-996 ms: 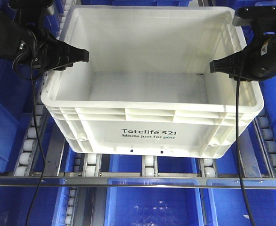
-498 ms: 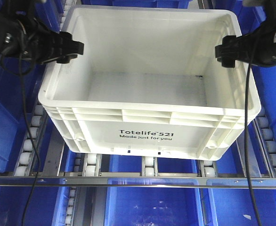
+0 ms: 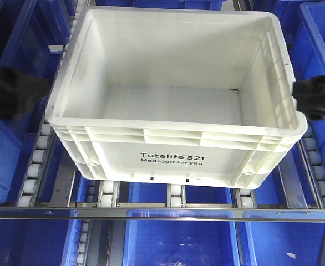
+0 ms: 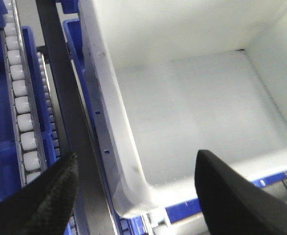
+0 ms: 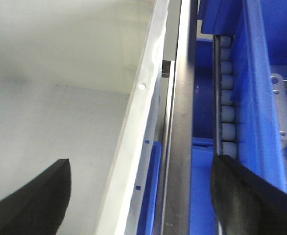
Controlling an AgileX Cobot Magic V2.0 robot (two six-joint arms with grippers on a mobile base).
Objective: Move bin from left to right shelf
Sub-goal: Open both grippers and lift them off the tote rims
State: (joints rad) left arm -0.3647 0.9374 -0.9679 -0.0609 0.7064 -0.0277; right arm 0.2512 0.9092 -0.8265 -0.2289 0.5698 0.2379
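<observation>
The front view shows the whole bin [image 3: 176, 105]: a large white rectangular plastic tote, open at the top and empty, with a ribbed rim and black print on its near side. It rests on the roller rails [image 3: 36, 160] of the shelf, above a steel front bar [image 3: 162, 214], with smaller blue bins [image 3: 176, 241] below and to both sides. In this view the left claw [image 3: 18, 94] appears only as a dark blurred shape beside the bin's left wall, and the right claw [image 3: 318, 98] as a dark shape just beside the right rim; finger spacing cannot be read here. The wrist views supply it. The left wrist view shows the left claw [image 4: 133, 196] released, its two black, matte fingers spread wide with the bin's rounded near corner [image 4: 129, 196] lying between them, one finger over the bin's interior and one over the outside rail; whether either touches the rim cannot be told. The right wrist view shows the right claw [image 5: 143, 196] likewise released, its fingers straddling the bin's right rim [image 5: 143, 98], which is smooth and thin-edged with a small round hole. Beside that rim runs a grey metal rail [image 5: 180, 122], then a row of white rollers [image 5: 227, 98] and a blue bin wall [image 5: 253, 88], leaving only a narrow gap outside the bin.
</observation>
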